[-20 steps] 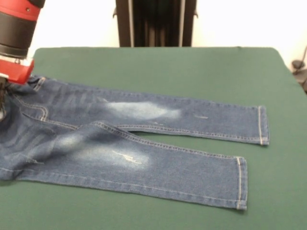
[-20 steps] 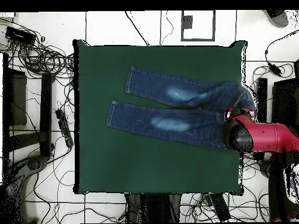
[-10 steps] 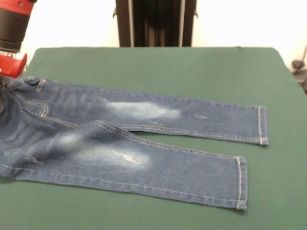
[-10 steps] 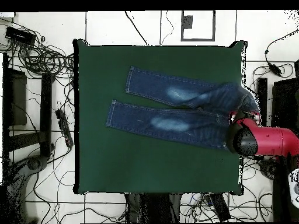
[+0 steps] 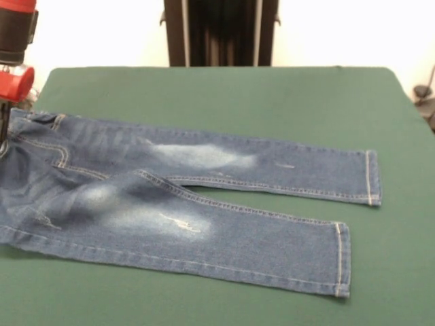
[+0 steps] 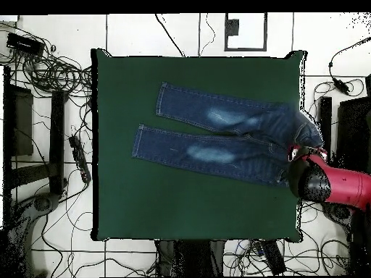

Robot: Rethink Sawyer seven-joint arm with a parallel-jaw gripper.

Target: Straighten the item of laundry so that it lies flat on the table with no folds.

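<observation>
The scene was evenly and brightly lit from above. The wall behind the surface (image 5: 285, 102) was blown out to white in the front view. Only a thin, soft shadow was cast under the jeans (image 5: 190, 204). Focus was soft throughout, and no glare was seen on the cloth.

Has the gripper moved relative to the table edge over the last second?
Yes. The gripper has slid outward past the table edge in the overhead view, toward the picture's right.
</observation>
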